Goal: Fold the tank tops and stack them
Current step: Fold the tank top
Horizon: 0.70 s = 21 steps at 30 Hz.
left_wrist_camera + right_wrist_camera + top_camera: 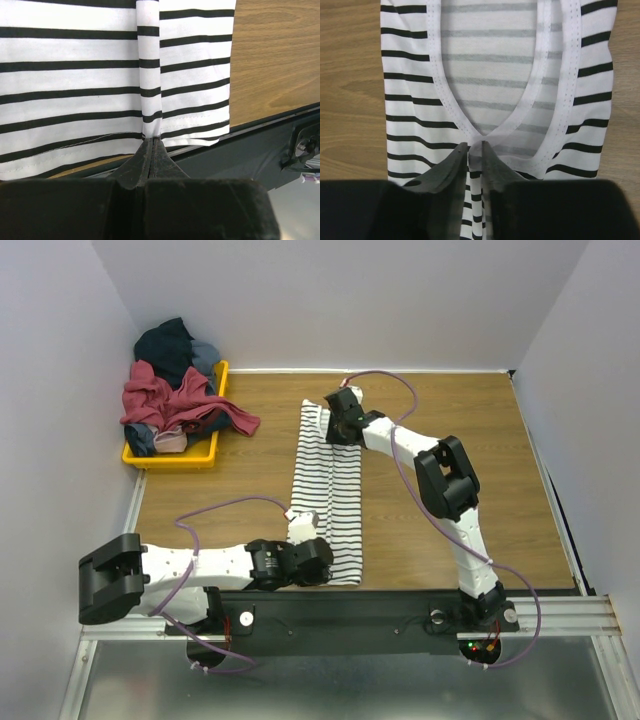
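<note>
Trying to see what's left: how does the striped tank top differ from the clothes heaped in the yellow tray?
The white, dark-striped cloth tank top lies flat on the wooden table; the heap of red and dark clothes sits crumpled in the yellow plastic tray, spilling over. The left gripper pinches one end of the top, jaws shut, and the right gripper is at the other, jaws slightly open; nothing holds the heap. Both are cloth.

The top external camera sits high behind both arm bases and looks down over the whole brown wood-grain table point(450, 440) from afar. The left wrist camera looks along the black left gripper point(151, 141), very close to the near hem of the white, dark-striped cloth tank top point(75, 75). The right wrist camera looks past the right gripper point(474, 146), equally close, at the far neckline. The overhead view takes in both ends.
</note>
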{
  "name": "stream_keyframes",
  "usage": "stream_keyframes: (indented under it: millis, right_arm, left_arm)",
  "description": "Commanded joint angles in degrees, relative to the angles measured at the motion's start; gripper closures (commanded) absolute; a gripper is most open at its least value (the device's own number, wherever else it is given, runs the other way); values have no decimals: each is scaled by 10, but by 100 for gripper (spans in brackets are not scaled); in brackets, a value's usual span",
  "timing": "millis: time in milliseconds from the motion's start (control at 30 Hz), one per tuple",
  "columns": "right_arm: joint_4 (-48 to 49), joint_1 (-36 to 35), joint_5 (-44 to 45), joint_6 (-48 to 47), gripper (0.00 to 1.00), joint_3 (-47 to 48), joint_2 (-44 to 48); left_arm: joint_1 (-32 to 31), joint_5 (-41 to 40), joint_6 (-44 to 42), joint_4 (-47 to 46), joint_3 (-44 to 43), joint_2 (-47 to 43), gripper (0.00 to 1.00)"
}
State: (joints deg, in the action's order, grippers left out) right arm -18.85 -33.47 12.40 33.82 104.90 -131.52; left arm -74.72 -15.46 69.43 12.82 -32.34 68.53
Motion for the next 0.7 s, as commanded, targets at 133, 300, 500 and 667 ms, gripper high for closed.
stream_keyframes:
  millis: [133, 300, 500, 667]
  right_arm:
    - [19, -7, 9, -16, 52, 44, 2]
    - [19, -7, 16, -34, 34, 59, 21]
    - [19, -5, 41, -54, 25, 37, 88]
    - [19, -2, 33, -26, 25, -95, 186]
  left_arm:
    - [1, -25, 9, 33, -4, -38, 90]
    - [2, -57, 14, 67, -27, -68, 65]
    - [7, -96, 26, 111, -50, -105, 56]
    - [43, -113, 50, 152, -39, -133, 60]
